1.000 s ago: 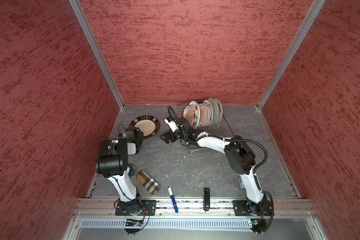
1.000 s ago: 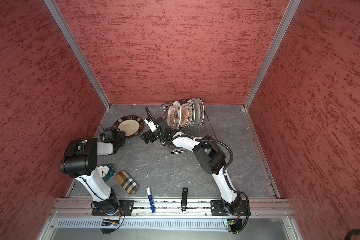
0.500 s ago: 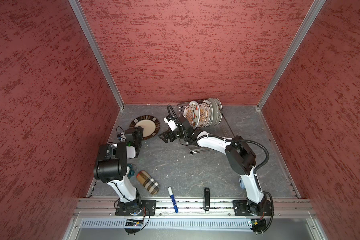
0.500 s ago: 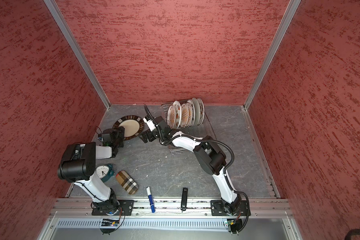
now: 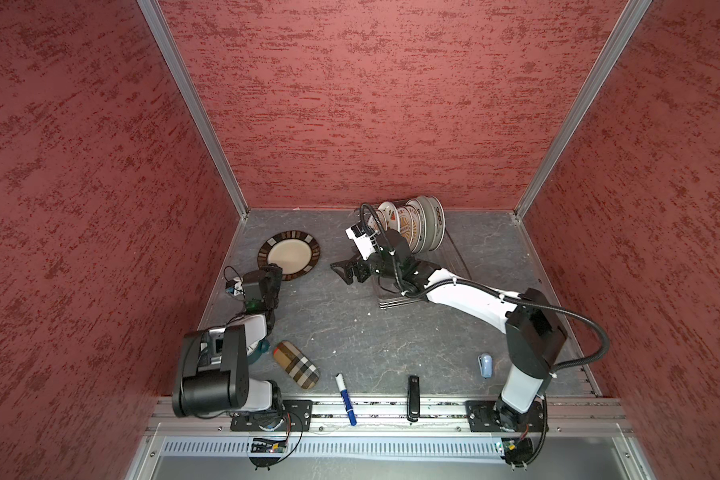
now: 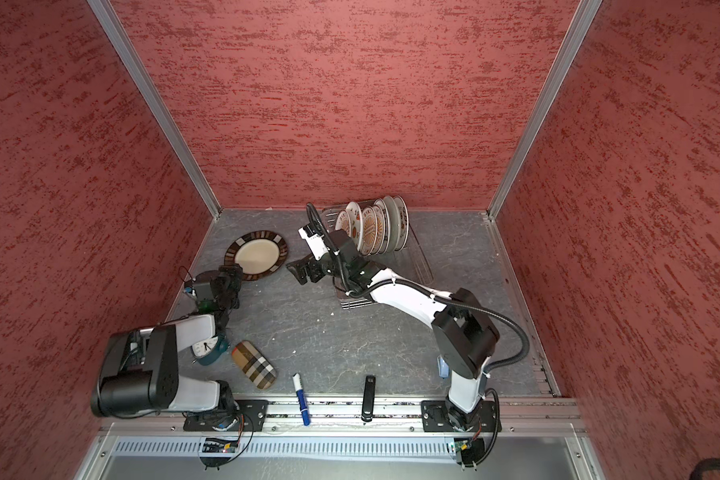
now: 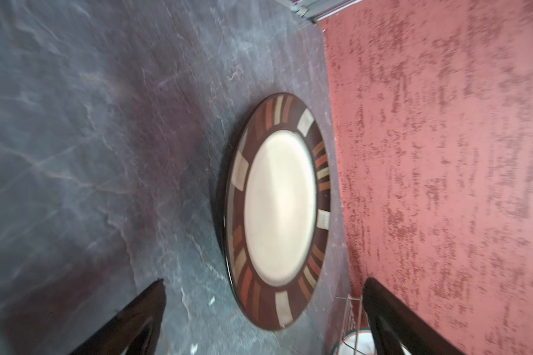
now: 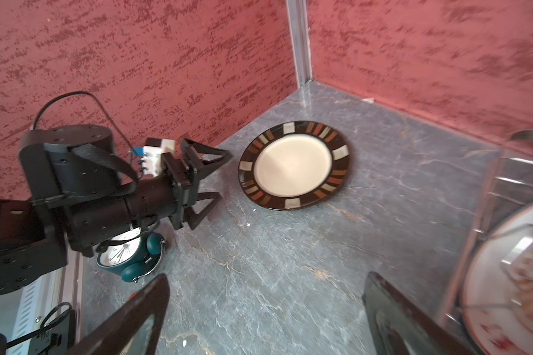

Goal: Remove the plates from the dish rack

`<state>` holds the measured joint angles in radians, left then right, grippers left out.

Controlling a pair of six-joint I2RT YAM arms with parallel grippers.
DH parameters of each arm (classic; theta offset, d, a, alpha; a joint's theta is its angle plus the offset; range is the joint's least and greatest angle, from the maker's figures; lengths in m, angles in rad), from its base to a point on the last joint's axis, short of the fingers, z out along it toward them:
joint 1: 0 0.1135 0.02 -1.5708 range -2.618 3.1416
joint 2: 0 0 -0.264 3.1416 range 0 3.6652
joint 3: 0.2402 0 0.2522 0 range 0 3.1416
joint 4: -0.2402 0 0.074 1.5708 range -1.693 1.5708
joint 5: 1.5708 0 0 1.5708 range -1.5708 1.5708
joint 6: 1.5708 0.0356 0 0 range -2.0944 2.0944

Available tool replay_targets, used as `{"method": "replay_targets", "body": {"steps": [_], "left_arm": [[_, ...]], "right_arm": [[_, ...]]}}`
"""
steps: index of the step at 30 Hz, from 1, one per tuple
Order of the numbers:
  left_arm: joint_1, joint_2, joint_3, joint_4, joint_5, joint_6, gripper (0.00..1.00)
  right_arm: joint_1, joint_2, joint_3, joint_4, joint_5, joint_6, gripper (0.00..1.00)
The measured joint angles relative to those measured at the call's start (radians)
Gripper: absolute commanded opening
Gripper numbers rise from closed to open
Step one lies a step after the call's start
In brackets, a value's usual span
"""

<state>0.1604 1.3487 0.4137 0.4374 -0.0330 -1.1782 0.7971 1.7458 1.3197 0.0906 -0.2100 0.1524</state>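
A dark-rimmed plate (image 5: 288,254) lies flat on the table (image 5: 391,340); the other plates (image 6: 368,228) stand on edge in the rack (image 6: 420,259). Left jaws gape wide, empty, just beside the flat plate. Right jaws, wide and empty too, hang near the rack.

1. In both top views we look steeply down from high above the front rail (image 5: 379,411), facing the rear wall (image 5: 371,104); the pair shares nearly the whole grey floor (image 6: 350,332), shifted slightly sideways.
2. From the left wrist we look low and close along the floor, between the fingers (image 7: 136,316) of the left gripper (image 7: 264,280), at the dark-rimmed plate (image 7: 279,212) beside a red wall (image 7: 443,153).
3. From the right wrist, just beside the dish rack (image 8: 502,181), we face the far left corner (image 8: 300,76) from farther off; this view shares that plate with the left wrist view and takes in the left gripper too.
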Motion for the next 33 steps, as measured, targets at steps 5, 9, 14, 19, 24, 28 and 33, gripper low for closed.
{"method": "replay_targets", "body": {"steps": [5,9,14,19,24,28,33], "left_arm": [[-0.028,-0.233,-0.050,-0.116,-0.027,0.037,0.99],[-0.120,-0.426,-0.081,-0.207,-0.060,0.095,0.99],[-0.248,-0.601,-0.114,-0.258,-0.054,0.150,0.99],[-0.434,-0.721,-0.175,-0.235,-0.024,0.217,0.99],[-0.616,-0.733,-0.201,-0.120,0.005,0.307,0.99],[-0.697,-0.708,-0.177,-0.080,0.017,0.351,0.99],[-0.745,-0.607,-0.099,-0.028,0.115,0.386,0.99]], "right_arm": [[0.000,-0.146,-0.120,0.007,0.102,0.024,0.99],[-0.004,-0.247,-0.207,0.010,0.172,0.063,0.99],[-0.036,-0.347,-0.271,-0.020,0.233,0.106,0.99],[-0.082,-0.432,-0.325,-0.030,0.260,0.129,0.99],[-0.141,-0.465,-0.341,-0.034,0.255,0.156,0.99],[-0.186,-0.462,-0.341,-0.036,0.248,0.179,0.99],[-0.220,-0.415,-0.304,-0.039,0.235,0.193,0.92]]}}
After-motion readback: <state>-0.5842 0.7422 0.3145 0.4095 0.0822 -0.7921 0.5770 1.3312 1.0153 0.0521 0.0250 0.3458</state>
